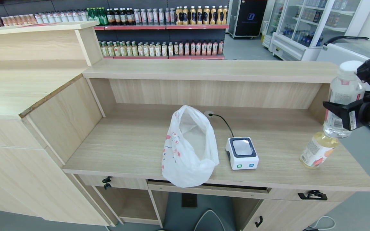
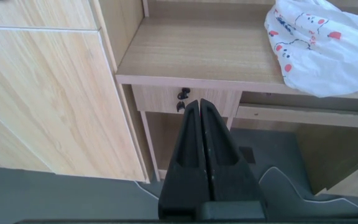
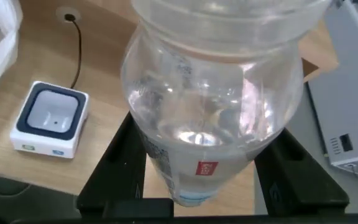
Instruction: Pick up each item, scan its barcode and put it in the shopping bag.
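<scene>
— Clear plastic on my right side: a water bottle [image 1: 344, 93], pinched across its lower body between the two fingers of the right gripper [image 1: 339, 112].
— Is it over the scanner?
— No. I have it in the air at the right end of the counter [image 1: 124, 144], white cap up, well apart from the scanner [image 1: 242, 152]. The scanner sits on the counter with its window facing up, and its black cable [image 1: 224, 122] runs back to a hole in the top.
— And the bag?
— The shopping bag [image 1: 188, 150], white with red prints, stands with its mouth open just beside the scanner, on the scanner's left and near the counter's front edge.
— Anything else to ring up?
— A yellow drink bottle [image 1: 318, 150] stands on the counter's right end, right under the water bottle in my head view. Its neck is hidden behind the held one, so I cannot say whether the two touch.
— What about your left arm?
— The left gripper [image 2: 199, 124] hangs low in front of the counter, below its front edge, pointing towards the drawer [image 2: 185, 99] with the black handle. Its fingers are pressed together with nothing between them
</scene>
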{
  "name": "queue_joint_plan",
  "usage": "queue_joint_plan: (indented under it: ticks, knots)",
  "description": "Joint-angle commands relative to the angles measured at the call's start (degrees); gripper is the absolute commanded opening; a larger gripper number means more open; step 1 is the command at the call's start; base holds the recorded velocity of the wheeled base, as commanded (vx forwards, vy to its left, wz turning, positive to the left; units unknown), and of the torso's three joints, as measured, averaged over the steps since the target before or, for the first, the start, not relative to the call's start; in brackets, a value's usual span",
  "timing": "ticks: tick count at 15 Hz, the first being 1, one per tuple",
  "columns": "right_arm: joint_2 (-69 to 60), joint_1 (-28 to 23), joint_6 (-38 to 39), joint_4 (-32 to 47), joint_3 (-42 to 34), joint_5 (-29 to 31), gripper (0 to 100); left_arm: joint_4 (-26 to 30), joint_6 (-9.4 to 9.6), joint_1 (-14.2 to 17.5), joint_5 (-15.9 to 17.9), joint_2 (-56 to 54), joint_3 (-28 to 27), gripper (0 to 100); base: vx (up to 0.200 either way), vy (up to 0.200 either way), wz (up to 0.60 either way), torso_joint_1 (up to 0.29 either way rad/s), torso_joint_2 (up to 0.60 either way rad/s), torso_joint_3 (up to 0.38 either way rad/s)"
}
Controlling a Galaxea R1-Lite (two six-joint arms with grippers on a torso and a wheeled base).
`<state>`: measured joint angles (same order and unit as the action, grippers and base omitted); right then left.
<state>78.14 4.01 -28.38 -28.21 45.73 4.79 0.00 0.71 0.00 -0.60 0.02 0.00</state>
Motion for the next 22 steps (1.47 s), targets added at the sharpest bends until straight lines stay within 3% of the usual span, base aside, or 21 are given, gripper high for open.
queue_joint_plan:
  ticks: [1, 4, 7, 9, 12, 17, 22]
  knots:
    - [3.60, -0.76, -2.12, -9.23, -5.74, -3.91, 0, 0.00, 0.00, 0.00, -0.02, -0.02, 0.00, 0, 0.000, 0.000, 0.60, 0.002, 0.01, 0.007]
    - [6.94, -2.43, -9.24, -21.98, -10.13, -8.83, 0, 0.00, 0.00, 0.00, -0.02, -0.02, 0.00, 0, 0.000, 0.000, 0.60, 0.002, 0.00, 0.004]
    - [12.39, -4.27, -12.05, -29.01, -10.31, -14.55, 0, 0.00, 0.00, 0.00, -0.02, -0.02, 0.00, 0, 0.000, 0.000, 0.60, 0.002, 0.00, 0.004]
    - [16.08, -7.17, -14.25, -30.59, -10.22, -19.03, 0, 0.00, 0.00, 0.00, -0.02, -0.02, 0.00, 0, 0.000, 0.000, 0.00, 0.000, 0.00, 0.000]
    - [20.91, -9.90, -14.42, -31.12, -11.36, -20.35, 0, 0.00, 0.00, 0.00, -0.02, -0.02, 0.00, 0, 0.000, 0.000, 0.00, 0.000, 0.00, 0.000]
    - [26.71, -9.99, -14.86, -40.61, -15.14, -23.60, 0, 0.00, 0.00, 0.00, -0.02, -0.02, 0.00, 0, 0.000, 0.000, 0.00, 0.000, 0.00, 0.000]
    - [30.49, -10.87, -21.01, -45.44, -15.32, -29.22, 0, 0.00, 0.00, 0.00, -0.02, -0.02, 0.00, 0, 0.000, 0.000, 0.00, 0.000, 0.00, 0.000]
